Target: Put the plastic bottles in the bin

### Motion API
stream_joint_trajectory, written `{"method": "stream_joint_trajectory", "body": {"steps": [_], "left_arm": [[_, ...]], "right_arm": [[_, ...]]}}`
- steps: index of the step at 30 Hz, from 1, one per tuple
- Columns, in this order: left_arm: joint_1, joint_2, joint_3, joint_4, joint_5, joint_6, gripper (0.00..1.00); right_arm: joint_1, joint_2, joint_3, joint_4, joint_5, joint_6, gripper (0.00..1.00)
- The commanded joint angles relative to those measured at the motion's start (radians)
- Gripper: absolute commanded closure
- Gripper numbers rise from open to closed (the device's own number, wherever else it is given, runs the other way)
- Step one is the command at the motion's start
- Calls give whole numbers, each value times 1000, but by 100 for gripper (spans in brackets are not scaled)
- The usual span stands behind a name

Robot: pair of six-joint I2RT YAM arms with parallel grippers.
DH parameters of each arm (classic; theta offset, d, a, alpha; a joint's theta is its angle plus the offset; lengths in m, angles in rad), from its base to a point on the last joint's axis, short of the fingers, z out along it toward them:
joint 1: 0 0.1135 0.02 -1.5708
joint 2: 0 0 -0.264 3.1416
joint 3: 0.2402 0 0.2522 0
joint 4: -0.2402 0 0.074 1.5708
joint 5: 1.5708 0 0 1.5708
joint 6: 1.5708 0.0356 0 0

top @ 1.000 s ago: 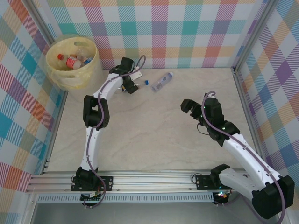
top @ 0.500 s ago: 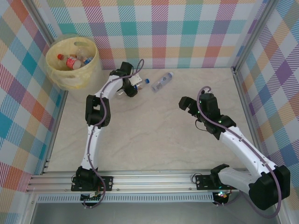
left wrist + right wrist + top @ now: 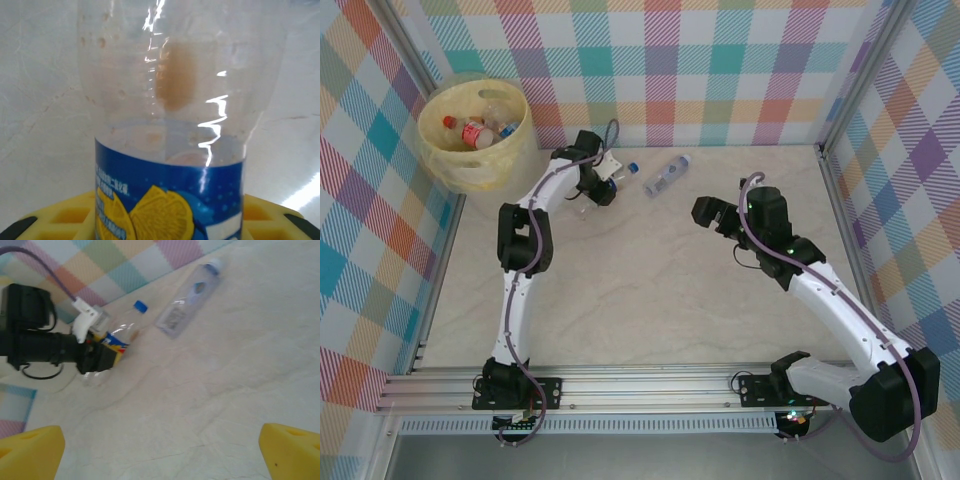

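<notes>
L gripper (image 3: 601,186) clamps blue-label bottle (image 3: 170,100) at mid-body, near far edge of table (image 3: 650,290), left of centre. Bin (image 3: 485,172) in far-left corner, several bottles (image 3: 470,131) inside. Second bottle (image 3: 667,175) lies loose by far edge, centre. R gripper (image 3: 706,212) empty, fingers (image 3: 30,446) spread wide, short of it. Risks: thin wall buckles, bottle slips or pivots in pads during carry; release short of rim, bottle drops outside bin.
</notes>
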Motion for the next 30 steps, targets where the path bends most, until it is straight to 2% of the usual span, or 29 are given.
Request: {"method": "stream_joint_trajectory", "body": {"steps": [1,9,16,23,27,30], "left_arm": [[-5,-161,-81,38,103,-158,59],[-5,-445,-377,249,109,-442,64],[-5,-660,-467,339,99,-567,62],[5,-783,-414,332,-161,-636,59],[25,-808,-364,337,-325,-625,58],[50,-808,-335,359,-402,-645,58]], "right_arm": [[2,-3,-26,141,-162,-28,0],[2,2,-32,164,-230,-46,0],[2,-17,-55,178,-245,-24,0],[2,-38,-68,188,-237,-7,0],[3,-39,-68,181,-236,-2,0],[3,-46,-74,175,-230,2,0]]}}
